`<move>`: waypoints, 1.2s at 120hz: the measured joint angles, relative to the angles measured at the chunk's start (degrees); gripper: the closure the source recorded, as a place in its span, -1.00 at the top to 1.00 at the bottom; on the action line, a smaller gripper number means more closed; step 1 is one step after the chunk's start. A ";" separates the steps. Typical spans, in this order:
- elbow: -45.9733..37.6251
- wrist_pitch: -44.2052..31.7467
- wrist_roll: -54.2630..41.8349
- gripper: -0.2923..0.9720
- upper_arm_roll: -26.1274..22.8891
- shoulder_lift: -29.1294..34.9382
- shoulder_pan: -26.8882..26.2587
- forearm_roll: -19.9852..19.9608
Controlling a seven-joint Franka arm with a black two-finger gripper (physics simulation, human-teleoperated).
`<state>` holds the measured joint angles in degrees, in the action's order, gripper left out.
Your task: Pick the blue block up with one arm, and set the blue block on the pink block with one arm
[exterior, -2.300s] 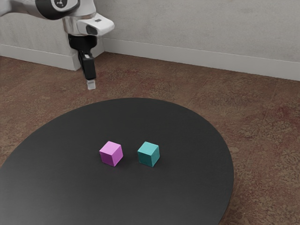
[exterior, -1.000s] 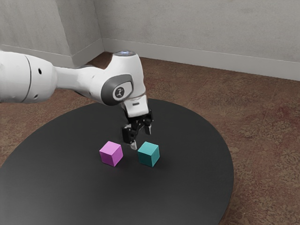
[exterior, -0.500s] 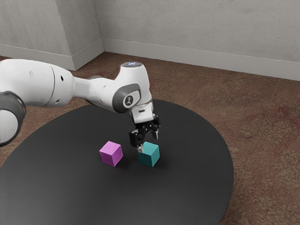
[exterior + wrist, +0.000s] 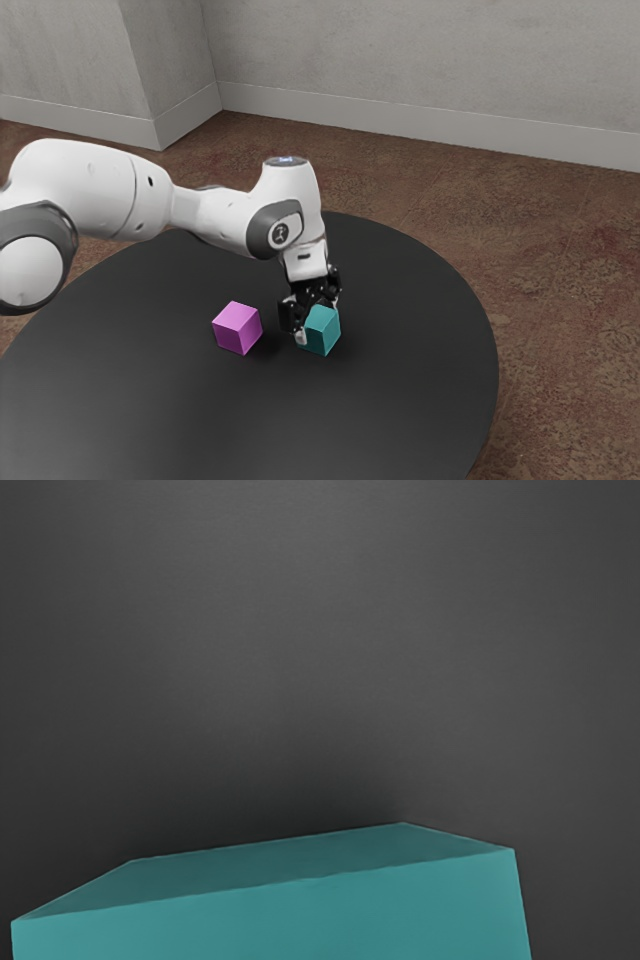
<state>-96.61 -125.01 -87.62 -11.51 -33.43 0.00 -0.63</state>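
The blue block (image 4: pixel 322 331), teal in colour, rests on the round black table (image 4: pixel 140 400), just to the exterior view's right of the pink block (image 4: pixel 237 328). My gripper (image 4: pixel 314 317) has come down over the blue block, one finger (image 4: pixel 292 322) beside its pink-block side and the other behind its far side. The fingers stand apart and straddle the block, and the gripper looks open. In the wrist view the blue block (image 4: pixel 300 900) lies large just under my hand, on the dark table (image 4: pixel 320 630).
The white arm (image 4: pixel 150 205) reaches in low over the table from the exterior view's left. Brown carpet (image 4: pixel 540 220) surrounds the table, and a wall with a white baseboard (image 4: pixel 430 120) runs behind it.
My arm swung from high at the back left down to the table. Over the last second the gripper shifted right over the blue block and sank around it. Neither block moved.
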 joint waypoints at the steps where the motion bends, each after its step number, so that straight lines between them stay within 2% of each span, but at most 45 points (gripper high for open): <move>1: 0.00 -0.01 -0.01 0.54 0.00 -0.03 0.00 0.00; 13: -0.01 -0.13 -0.14 0.50 0.00 -0.45 0.00 -0.08; 31: -0.02 -0.27 -0.30 0.09 0.00 -0.30 0.06 -0.16; 40: -0.39 -0.30 -0.36 0.01 0.01 1.42 0.08 -0.11; 74: -6.18 3.38 -0.60 0.05 -0.10 13.24 2.57 -0.19; 100: -7.86 8.73 -1.66 0.06 -0.12 16.51 6.79 -0.12; 118: -12.07 10.87 -3.43 0.05 -0.09 19.97 9.04 -0.19; 144: -13.50 8.49 -5.82 0.05 0.08 19.80 10.11 -0.32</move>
<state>-110.11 -116.52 -93.44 -11.43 -13.62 10.11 -0.95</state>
